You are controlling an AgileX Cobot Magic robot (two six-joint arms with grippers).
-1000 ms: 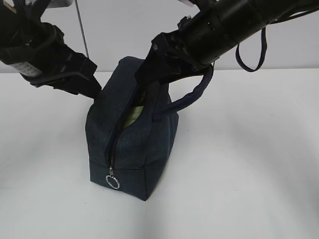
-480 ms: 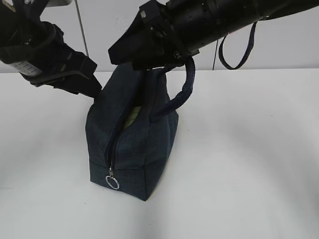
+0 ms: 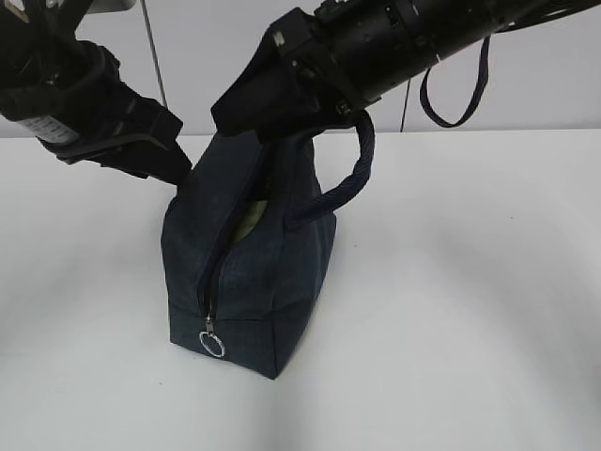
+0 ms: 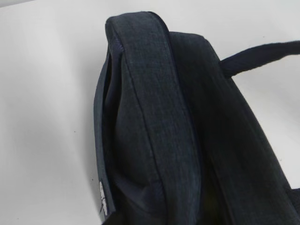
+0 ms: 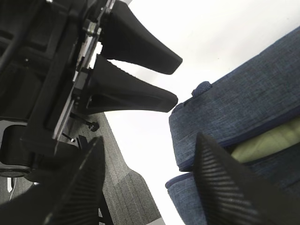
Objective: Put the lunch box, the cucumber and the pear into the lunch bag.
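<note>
my left end effector [image 3: 174,167] presses at the lunch bag's [image 3: 244,282] upper left edge; whether it grips i cannot tell. the lunch bag stands on the white surface [image 3: 470,310], soft and floppy, so hold seams. my right end effector [image 3: 246,111] hovers spread and empty above the pale green lunch box [image 5: 267,143] inside.
</note>
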